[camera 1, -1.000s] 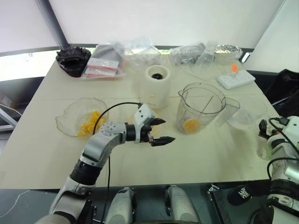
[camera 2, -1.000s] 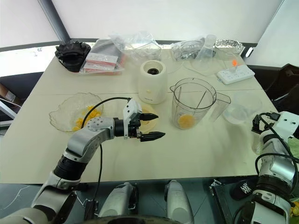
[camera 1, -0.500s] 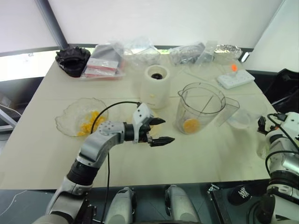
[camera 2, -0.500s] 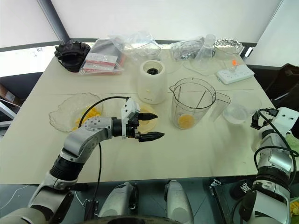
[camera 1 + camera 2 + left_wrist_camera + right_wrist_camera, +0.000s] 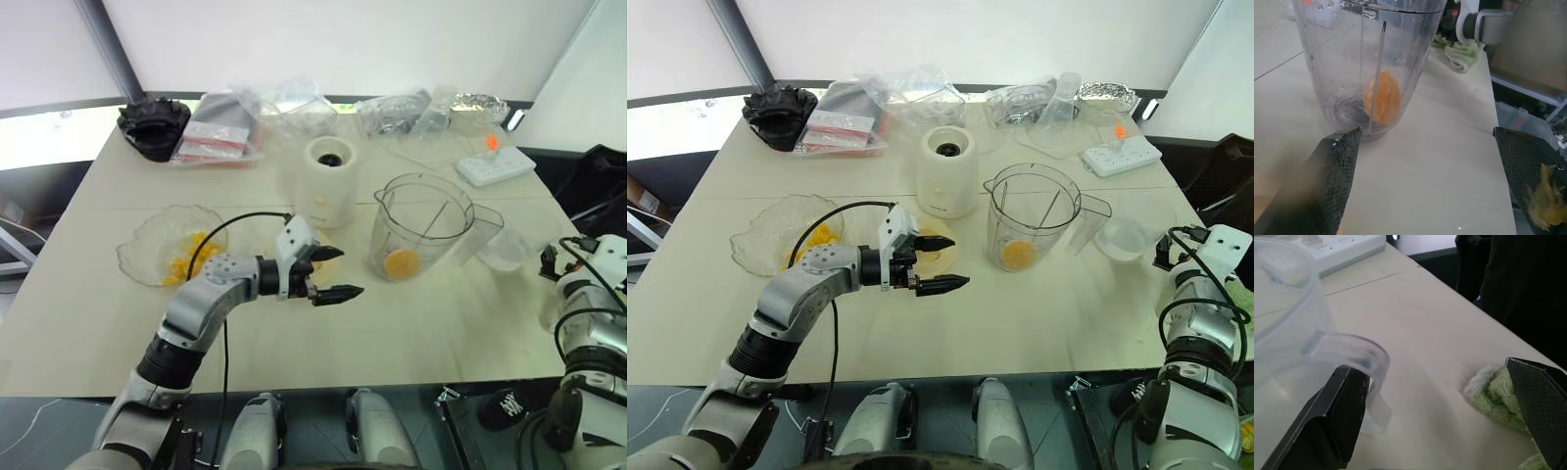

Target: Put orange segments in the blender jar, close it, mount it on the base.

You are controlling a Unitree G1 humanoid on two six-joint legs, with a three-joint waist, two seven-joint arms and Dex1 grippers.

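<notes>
The clear blender jar [image 5: 423,223] stands upright at mid-table with one orange segment [image 5: 400,262] at its bottom. More orange segments [image 5: 188,258] lie in a crinkled clear dish [image 5: 137,257] on the left. The cream base [image 5: 328,182] stands behind and left of the jar. My left gripper [image 5: 345,271] hovers open just left of the jar, pointing at it, with yellow pulp stuck to one finger [image 5: 1542,196]. At the table's right edge my right gripper [image 5: 1428,366] is open and empty, beside a clear plastic cup [image 5: 1288,313].
A flat cream lid [image 5: 939,238] lies behind the left gripper. A white power strip [image 5: 495,164], plastic bags [image 5: 265,113] and a black object [image 5: 153,125] line the far side. A green cloth [image 5: 1498,391] lies by the right gripper.
The right hand has edged slightly forward and inward at the table's right edge. The left arm and the jar have kept still.
</notes>
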